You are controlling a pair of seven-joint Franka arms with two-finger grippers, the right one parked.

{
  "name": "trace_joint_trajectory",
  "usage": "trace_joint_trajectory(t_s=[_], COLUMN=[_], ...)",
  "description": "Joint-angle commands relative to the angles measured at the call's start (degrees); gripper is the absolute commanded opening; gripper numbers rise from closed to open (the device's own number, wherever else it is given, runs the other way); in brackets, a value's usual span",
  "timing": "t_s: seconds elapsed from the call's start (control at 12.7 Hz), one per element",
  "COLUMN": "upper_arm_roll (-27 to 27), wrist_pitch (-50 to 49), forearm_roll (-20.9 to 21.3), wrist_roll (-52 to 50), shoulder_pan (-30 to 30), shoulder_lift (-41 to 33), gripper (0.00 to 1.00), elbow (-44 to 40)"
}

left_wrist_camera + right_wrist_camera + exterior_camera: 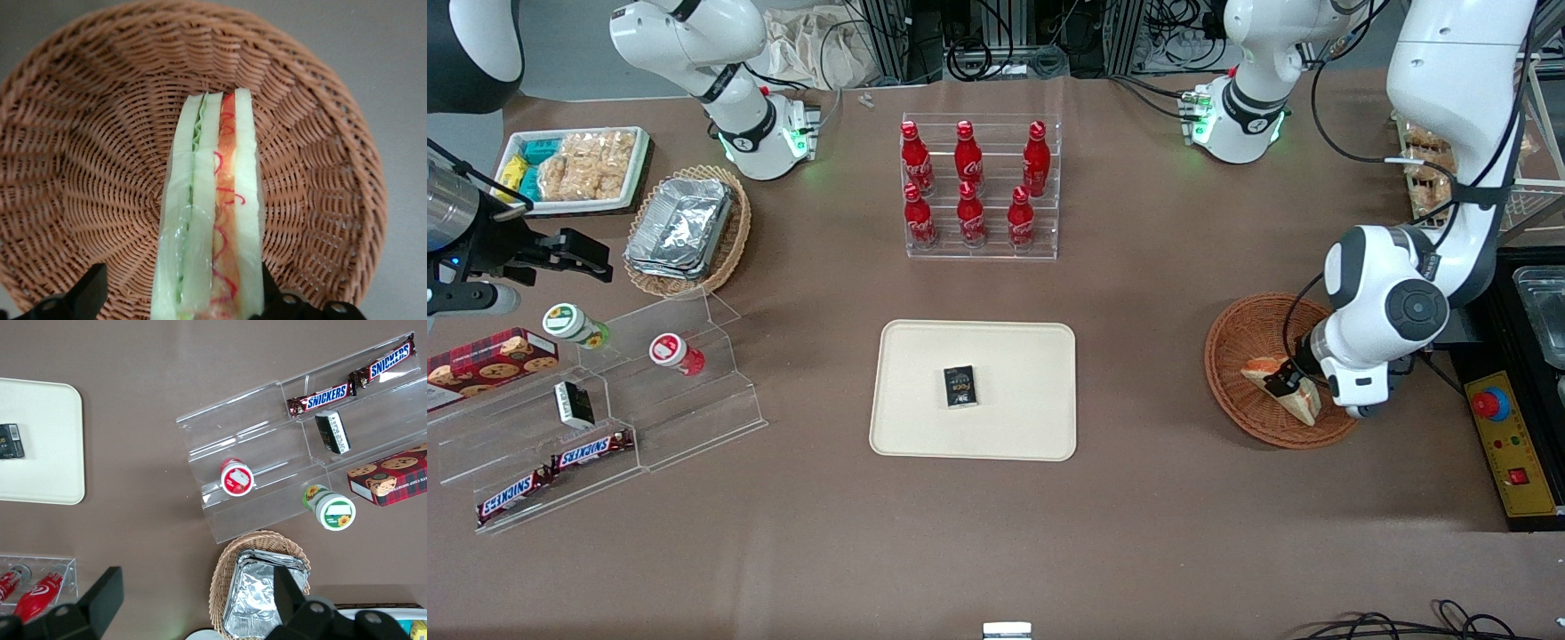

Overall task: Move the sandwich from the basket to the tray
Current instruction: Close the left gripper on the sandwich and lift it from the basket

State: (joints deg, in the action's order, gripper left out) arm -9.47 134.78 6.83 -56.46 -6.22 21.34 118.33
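Woven reddish wicker forms the one basket (1245,342) in which the one sandwich (1307,399) is seen – straddled by the gripper (1288,380), its two fingers (87,290) fully open – while one small dark box (960,387) lies on the single tray (1009,351).

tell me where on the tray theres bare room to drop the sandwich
The tray is bare all around the small black box lying near its middle, which is the only thing on it. The broadest free patches are the strips toward each arm's end. The gripper is down in the basket, fingers either side of the sandwich.
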Motion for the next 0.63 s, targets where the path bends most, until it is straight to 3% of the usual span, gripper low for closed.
trace_joint_trajectory(t_s=[0.0, 0.08, 0.39, 0.55], upper_arm_roll=[0.93, 1.12, 0.77, 0.24], wrist_pitch=[1.53, 1.54, 0.14, -5.98], forearm_roll=[1.25, 1.16, 1.16, 1.08], wrist_roll=[-1.64, -1.64, -4.01, -3.31], shoulder_pan=[-0.19, -0.19, -0.02, -0.02], shoulder_lift=[1.25, 1.25, 0.99, -1.64], gripper=[0.23, 0.0, 0.0, 0.0], elbow=[-1.26, -1.87, -5.04, -8.1])
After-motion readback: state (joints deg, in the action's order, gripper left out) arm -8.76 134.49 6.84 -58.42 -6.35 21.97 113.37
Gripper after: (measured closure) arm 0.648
